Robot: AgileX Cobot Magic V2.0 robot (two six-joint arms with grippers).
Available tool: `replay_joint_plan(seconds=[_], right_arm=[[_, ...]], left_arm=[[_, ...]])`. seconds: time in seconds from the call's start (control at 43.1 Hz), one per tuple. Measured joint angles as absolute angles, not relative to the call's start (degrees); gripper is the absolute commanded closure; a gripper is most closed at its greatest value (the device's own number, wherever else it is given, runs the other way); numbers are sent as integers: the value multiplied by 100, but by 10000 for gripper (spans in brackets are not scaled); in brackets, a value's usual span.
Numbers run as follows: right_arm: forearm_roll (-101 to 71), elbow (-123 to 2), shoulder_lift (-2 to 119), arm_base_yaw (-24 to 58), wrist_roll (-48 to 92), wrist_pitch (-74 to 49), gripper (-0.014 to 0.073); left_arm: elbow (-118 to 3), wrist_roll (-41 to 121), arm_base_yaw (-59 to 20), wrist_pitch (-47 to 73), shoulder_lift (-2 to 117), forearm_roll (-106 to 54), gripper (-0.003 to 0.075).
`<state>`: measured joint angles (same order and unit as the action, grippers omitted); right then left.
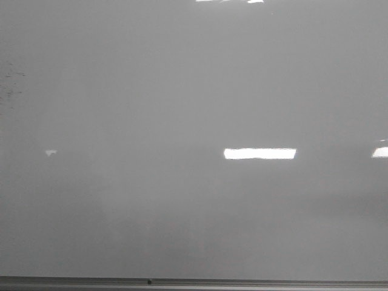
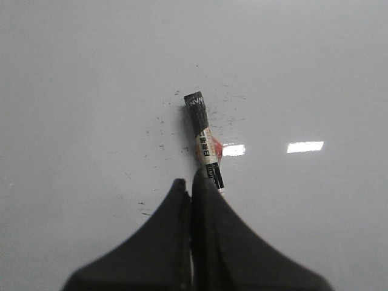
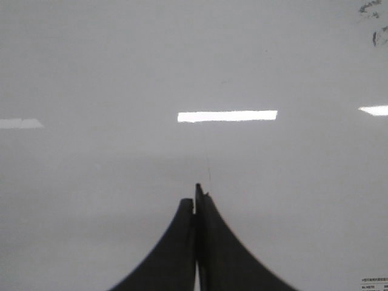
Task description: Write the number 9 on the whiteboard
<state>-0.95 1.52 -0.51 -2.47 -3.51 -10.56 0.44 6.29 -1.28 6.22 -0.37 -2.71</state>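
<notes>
The left gripper (image 2: 193,185) is filling the near part of the left wrist view, its two dark fingers (image 2: 163,242) pressing together in front of the lower end of a marker pen (image 2: 204,140). The marker is sitting on the whiteboard beyond the fingertips; its barrel is showing a black far end, a pale label with small print and a red patch at mid-length. Faint dark specks (image 2: 159,130) are lying scattered on the board surface around the marker. In the right wrist view the right gripper (image 3: 196,197) is sitting with its fingers (image 3: 227,254) drawn together, nothing visible between them, over bare board with a few dark marks (image 3: 371,8) toward one corner. The front view is showing only the board face, glossy pale grey, with bright rectangular light reflections (image 1: 259,153) and a thin grey edge strip (image 1: 242,282) running along the bottom edge; some smudgy specks (image 1: 12,79) are sitting near the left edge. No drawn 9 is showing on the board in any view.
</notes>
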Motion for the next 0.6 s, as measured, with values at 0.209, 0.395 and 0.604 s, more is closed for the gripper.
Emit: replay_joint_plan(seconds=[0.209,0.395,0.604], right_arm=[[-95,152,-51,-247,-351,-1056,664],[-95,152,-51,-247,-351,-974,664],[-95,66,-51,-247,-351,-918,662]], left_arm=[[44,629,-128,622,-37,-271,739],[44,629,-128,437,-37,-271,739],[-23,629,-128,-138,-37,-341,739]])
